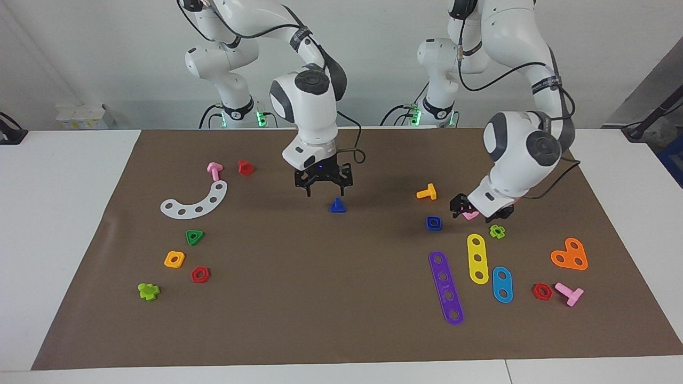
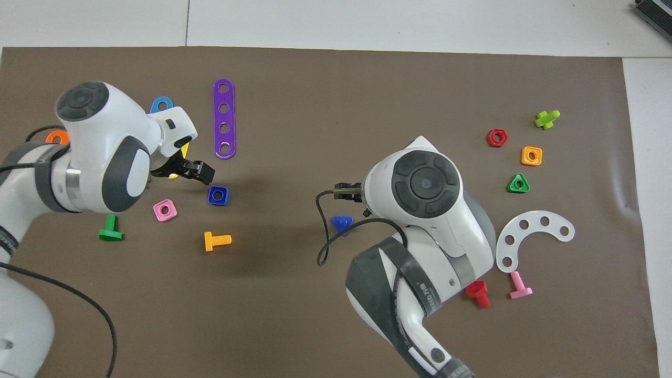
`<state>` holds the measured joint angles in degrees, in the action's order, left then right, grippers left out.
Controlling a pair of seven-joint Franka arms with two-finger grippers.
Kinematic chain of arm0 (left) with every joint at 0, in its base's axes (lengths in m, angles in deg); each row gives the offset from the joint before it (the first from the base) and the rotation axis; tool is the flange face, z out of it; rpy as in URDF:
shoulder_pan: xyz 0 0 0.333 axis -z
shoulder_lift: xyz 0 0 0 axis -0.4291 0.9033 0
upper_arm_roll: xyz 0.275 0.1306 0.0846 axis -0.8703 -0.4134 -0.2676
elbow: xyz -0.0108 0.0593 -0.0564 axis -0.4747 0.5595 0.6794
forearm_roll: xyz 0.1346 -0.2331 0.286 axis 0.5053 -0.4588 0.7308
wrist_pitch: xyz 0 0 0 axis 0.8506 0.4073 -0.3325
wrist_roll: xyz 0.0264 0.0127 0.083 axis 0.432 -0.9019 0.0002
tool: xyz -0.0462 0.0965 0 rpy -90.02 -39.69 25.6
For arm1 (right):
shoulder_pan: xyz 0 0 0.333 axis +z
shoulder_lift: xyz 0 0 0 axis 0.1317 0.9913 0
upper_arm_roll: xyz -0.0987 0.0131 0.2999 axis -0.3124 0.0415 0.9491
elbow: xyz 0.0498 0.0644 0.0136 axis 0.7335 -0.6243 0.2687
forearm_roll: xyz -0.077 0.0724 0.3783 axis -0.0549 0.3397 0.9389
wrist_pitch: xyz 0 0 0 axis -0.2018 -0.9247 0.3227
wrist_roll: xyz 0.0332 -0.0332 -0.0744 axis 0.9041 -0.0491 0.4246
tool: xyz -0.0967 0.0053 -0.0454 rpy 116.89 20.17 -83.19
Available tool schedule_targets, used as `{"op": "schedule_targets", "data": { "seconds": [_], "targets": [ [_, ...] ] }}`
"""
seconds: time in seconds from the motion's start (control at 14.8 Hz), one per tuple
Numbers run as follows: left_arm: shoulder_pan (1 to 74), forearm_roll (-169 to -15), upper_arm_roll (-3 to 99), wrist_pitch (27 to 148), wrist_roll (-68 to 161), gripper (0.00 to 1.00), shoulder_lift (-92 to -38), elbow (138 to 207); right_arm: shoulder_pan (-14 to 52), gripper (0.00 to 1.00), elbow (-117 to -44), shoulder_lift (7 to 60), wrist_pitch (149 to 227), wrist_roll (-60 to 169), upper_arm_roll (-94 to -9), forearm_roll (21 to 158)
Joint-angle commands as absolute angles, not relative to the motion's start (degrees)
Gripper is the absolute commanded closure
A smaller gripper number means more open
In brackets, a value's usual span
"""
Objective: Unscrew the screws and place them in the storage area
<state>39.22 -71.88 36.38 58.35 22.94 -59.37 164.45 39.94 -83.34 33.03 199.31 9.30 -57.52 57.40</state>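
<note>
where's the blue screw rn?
The blue screw stands head-down mid-mat, below and just to one side of the open right gripper, between the white curved strip and the blue square nut.

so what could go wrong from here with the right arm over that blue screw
1. The blue screw stands head down on its flat triangular head, stem up. The open right tool is still well above it and off to one side, and a slightly off-centre close could tip it or knock it away.
2. The storage area already holds the white curved strip and loose nuts, so a careless drop may bump them.
</note>
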Motion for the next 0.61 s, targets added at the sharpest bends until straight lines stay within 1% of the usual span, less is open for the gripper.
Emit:
{"op": "schedule_targets", "data": {
  "seconds": [0.0,0.13,0.2,0.34,0.54],
  "targets": [
    [37.37,-66.78,35.36,54.17,22.45,0.0,-63.65,164.61,40.7,0.15,-86.34,34.53,205.14,6.75,-57.73,56.3],
    [36.14,-64.03,35.18,51.36,22.45,0.0,-65.85,164.43,43.32,0.2,-86.78,36.55,205.24,5.79,-57.9,56.04],
    [35.0,-63.94,34.91,50.21,22.45,0.0,-67.08,164.34,43.51,0.2,-87.31,37.17,205.33,4.21,-57.82,54.64],
    [33.07,-63.94,34.91,48.71,21.4,0.0,-70.16,164.52,43.6,0.23,-89.15,37.09,205.5,2.97,-57.82,51.65],
    [29.2,-63.94,34.91,47.39,17.19,0.0,-74.64,165.92,43.87,0.28,-89.86,37.0,205.59,2.61,-57.82,51.55]
  ]
}}
